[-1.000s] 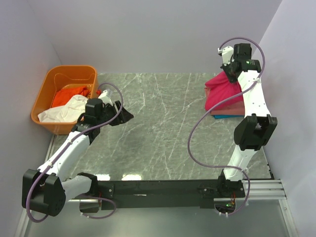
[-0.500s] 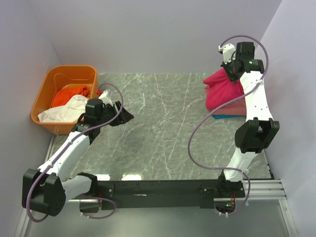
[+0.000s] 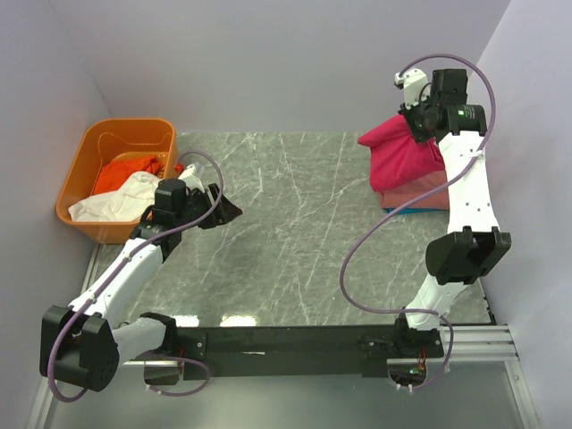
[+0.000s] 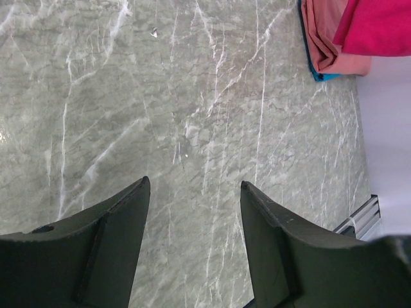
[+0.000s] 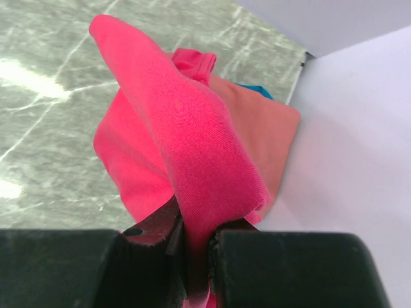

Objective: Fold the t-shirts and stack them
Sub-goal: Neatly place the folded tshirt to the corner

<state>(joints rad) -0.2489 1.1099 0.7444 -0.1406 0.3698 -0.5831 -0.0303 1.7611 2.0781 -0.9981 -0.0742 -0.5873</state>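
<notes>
My right gripper (image 3: 420, 121) is shut on a fold of the crimson-pink t-shirt (image 3: 399, 156) and holds it lifted at the far right of the table; in the right wrist view the cloth (image 5: 186, 128) is pinched between the jaws. Under it lie a folded salmon-pink t-shirt (image 3: 420, 190) and a blue one (image 3: 433, 209), also showing in the right wrist view (image 5: 270, 128). An orange t-shirt (image 3: 121, 172) and a white t-shirt (image 3: 116, 198) lie in the orange tub (image 3: 85, 147). My left gripper (image 3: 225, 208) is open and empty above bare marble, beside the tub.
The walls stand close behind and to the right of the stack. The table's marble top (image 3: 286, 223) spreads between the two arms. A metal rail (image 4: 359, 215) marks the table's right edge in the left wrist view.
My right gripper has risen and moved back toward the far wall, pulling the crimson-pink t-shirt up and uncovering more of the salmon-pink one. The left arm has not moved.
</notes>
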